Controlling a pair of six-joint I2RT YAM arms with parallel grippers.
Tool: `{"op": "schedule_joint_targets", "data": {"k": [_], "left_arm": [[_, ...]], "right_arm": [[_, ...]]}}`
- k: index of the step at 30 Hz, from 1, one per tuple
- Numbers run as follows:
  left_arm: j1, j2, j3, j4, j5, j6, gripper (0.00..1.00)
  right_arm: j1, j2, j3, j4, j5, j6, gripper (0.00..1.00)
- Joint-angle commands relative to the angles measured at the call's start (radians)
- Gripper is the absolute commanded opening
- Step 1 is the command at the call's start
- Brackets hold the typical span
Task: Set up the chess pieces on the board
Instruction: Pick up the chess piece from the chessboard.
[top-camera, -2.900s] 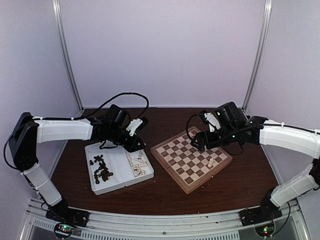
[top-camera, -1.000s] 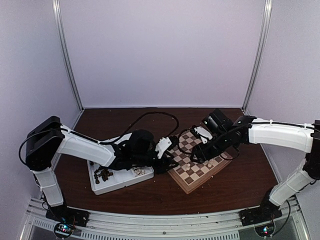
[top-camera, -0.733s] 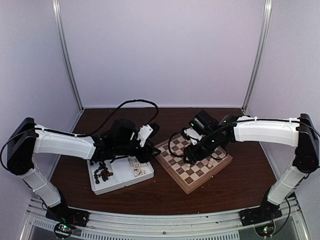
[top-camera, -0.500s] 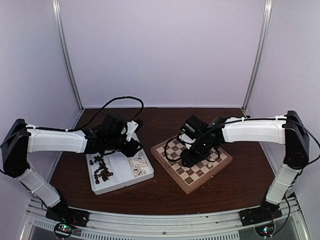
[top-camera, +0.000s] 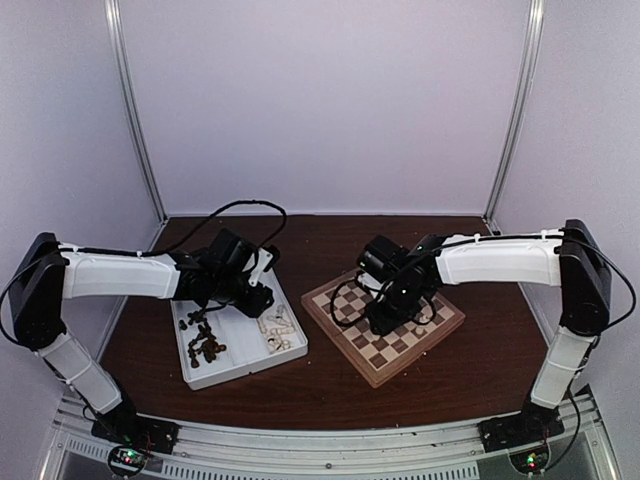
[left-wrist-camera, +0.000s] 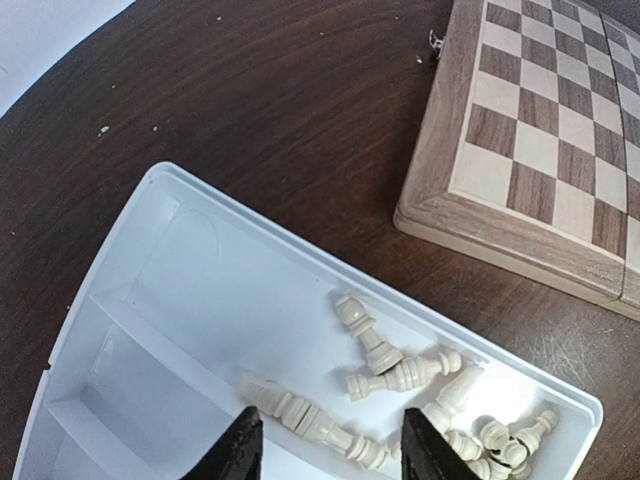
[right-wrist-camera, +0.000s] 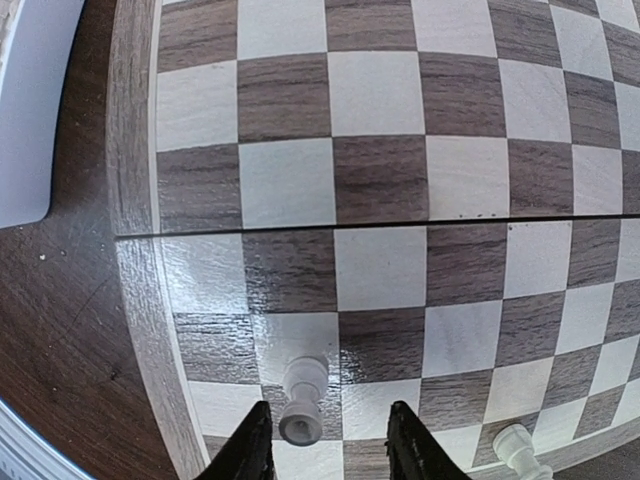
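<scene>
Straddling the white pawn (right-wrist-camera: 303, 402), lower left, with right gripper (right-wrist-camera: 330, 445) open and off-centre; may topple it on closing. Holding left gripper (left-wrist-camera: 332, 450) open, empty, above white pieces (left-wrist-camera: 400, 376) in the tray (left-wrist-camera: 150, 260).

Board (right-wrist-camera: 400, 180) fills view, seam across mid. Right hand (right-wrist-camera: 333, 442) at bottom edge, fingers apart w/ cream piece (right-wrist-camera: 302, 400) upright btwn them, gap each side. 2nd cream piece (right-wrist-camera: 520, 445) bottom right. Dark bench (right-wrist-camera: 60, 330) left; white tray (right-wrist-camera: 25, 120) top left.
</scene>
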Motion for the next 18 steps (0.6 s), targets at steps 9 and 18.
{"op": "schedule_joint_targets", "data": {"k": [9,18], "left_arm": [[0.008,0.023,0.039,-0.020,-0.030,-0.004,0.47],[0.008,0.022,0.047,-0.026,-0.013,0.002,0.47]], "right_arm": [[0.009,0.049,0.037,-0.005,-0.007,-0.009,0.28],[0.010,0.011,0.052,-0.011,0.004,-0.014,0.15]]}}
